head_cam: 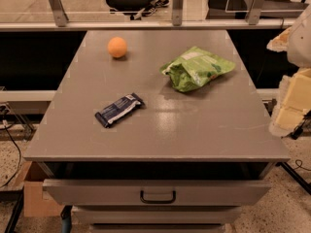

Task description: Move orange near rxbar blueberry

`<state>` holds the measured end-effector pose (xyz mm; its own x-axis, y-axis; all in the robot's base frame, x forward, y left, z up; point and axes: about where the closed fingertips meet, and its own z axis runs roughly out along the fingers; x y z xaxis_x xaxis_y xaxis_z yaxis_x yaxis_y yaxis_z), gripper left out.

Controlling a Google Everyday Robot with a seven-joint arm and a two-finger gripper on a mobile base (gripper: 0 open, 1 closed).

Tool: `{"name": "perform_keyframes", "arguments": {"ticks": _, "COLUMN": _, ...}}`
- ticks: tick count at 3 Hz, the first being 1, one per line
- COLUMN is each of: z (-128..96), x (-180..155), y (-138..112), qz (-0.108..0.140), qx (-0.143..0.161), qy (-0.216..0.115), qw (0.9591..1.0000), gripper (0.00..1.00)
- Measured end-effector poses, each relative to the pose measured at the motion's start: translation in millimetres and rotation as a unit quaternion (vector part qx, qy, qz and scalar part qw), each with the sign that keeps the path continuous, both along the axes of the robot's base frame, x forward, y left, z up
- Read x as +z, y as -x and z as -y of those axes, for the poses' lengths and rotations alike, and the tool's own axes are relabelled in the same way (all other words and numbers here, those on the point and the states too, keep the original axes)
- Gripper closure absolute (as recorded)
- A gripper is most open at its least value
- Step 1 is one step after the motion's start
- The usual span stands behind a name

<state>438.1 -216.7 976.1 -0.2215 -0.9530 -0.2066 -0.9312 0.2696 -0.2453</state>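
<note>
The orange [117,47] is a small round fruit at the back left of the grey tabletop [194,130]. The rxbar blueberry [119,109] is a flat navy-blue bar with white lettering. It lies at an angle at the middle left, well in front of the orange. My gripper [291,108] shows as cream and white arm parts at the right edge of the view, off the table's right side. It is far from both objects and holds nothing that I can see.
A light-green snack bag [198,68] lies crumpled at the back right of the table. The top drawer [158,191] under the front edge is pulled slightly open. A metal rail and office chairs stand behind the table. A cardboard box [34,195] sits on the floor at the lower left.
</note>
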Motion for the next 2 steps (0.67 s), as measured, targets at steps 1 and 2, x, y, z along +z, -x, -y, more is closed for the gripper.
{"name": "perform_keyframes", "arguments": {"ticks": 1, "z": 0, "x": 0, "y": 0, "qz": 0.0, "qx": 0.0, "qy": 0.0, "qw": 1.0, "gripper": 0.0}}
{"name": "perform_keyframes", "arguments": {"ticks": 2, "z": -10, "x": 5, "y": -18, "qz": 0.026, "qx": 0.007, "qy": -0.064, "qw": 0.9976, "gripper": 0.0}}
